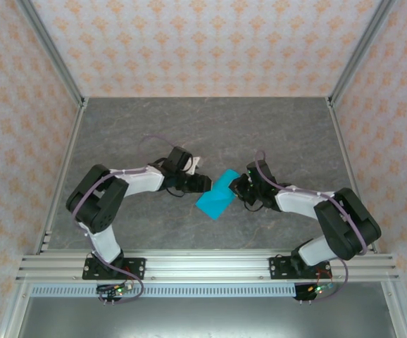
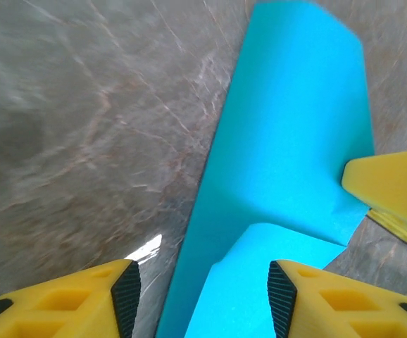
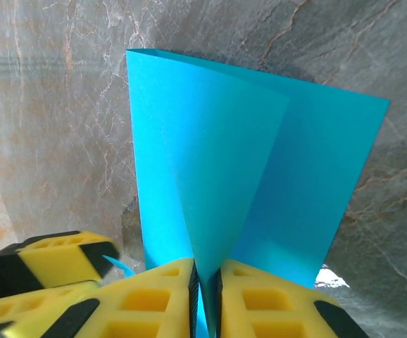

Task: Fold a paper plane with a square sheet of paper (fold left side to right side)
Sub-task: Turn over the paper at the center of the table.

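The square sheet of paper (image 1: 215, 197) is bright cyan-blue and lies mid-table between the two arms, partly folded over itself with one flap raised. My right gripper (image 3: 205, 289) is shut on the raised flap's near corner, and the paper (image 3: 246, 162) fans up from its pads. In the top view this gripper (image 1: 237, 189) is at the sheet's right edge. My left gripper (image 2: 203, 296) is open over the sheet's left part (image 2: 288, 141), a curled flap lying between its fingers without touching them. From above, the left gripper (image 1: 202, 183) is at the sheet's upper left.
Grey marble tabletop (image 1: 210, 127) extends around the paper. Patterned walls and metal frame rails (image 1: 63, 77) enclose the table on three sides. The right gripper's yellow finger (image 2: 393, 186) shows close by in the left wrist view.
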Action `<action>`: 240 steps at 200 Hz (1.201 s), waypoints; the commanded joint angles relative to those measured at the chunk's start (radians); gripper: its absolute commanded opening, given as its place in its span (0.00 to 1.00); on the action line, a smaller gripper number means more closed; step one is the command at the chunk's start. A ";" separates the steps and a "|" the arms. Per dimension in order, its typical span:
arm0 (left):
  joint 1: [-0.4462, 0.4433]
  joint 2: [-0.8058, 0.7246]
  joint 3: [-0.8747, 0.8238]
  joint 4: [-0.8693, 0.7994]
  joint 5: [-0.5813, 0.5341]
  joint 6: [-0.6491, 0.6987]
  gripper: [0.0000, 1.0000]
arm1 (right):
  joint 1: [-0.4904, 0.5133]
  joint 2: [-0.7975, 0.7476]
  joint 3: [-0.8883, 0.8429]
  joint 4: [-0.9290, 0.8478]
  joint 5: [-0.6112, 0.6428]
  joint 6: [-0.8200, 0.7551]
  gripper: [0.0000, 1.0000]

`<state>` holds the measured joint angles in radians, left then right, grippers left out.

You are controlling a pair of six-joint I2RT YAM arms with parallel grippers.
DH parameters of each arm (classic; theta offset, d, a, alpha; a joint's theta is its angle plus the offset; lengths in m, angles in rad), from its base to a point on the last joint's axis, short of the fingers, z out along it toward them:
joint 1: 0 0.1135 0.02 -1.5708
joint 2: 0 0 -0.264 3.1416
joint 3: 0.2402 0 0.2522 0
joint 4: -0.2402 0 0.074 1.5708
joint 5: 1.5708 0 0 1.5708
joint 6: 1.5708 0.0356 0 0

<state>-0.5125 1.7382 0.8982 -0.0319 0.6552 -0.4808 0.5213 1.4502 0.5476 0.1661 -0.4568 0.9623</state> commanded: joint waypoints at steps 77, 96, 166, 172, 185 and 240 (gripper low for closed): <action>0.051 -0.187 -0.041 -0.011 -0.018 -0.002 0.56 | -0.001 -0.087 -0.004 0.051 -0.007 -0.033 0.28; 0.051 -0.184 -0.045 -0.010 -0.019 -0.002 0.56 | -0.001 -0.080 -0.015 0.082 -0.002 -0.014 0.28; 0.063 -0.264 -0.078 -0.011 -0.053 -0.011 0.62 | 0.000 -0.098 -0.005 0.061 0.004 -0.061 0.00; 0.067 -0.286 -0.086 -0.008 -0.058 -0.014 0.64 | -0.001 -0.111 0.001 0.049 -0.001 -0.089 0.00; 0.076 -0.343 -0.100 -0.009 -0.071 -0.023 0.69 | -0.012 -0.151 0.015 0.027 -0.027 -0.157 0.00; 0.132 -0.598 -0.104 0.013 -0.028 -0.103 0.88 | -0.108 -0.423 0.159 -0.026 -0.305 -0.352 0.00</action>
<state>-0.4072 1.2343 0.7925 -0.0479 0.6018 -0.5247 0.4404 1.1290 0.6003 0.1486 -0.6018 0.7353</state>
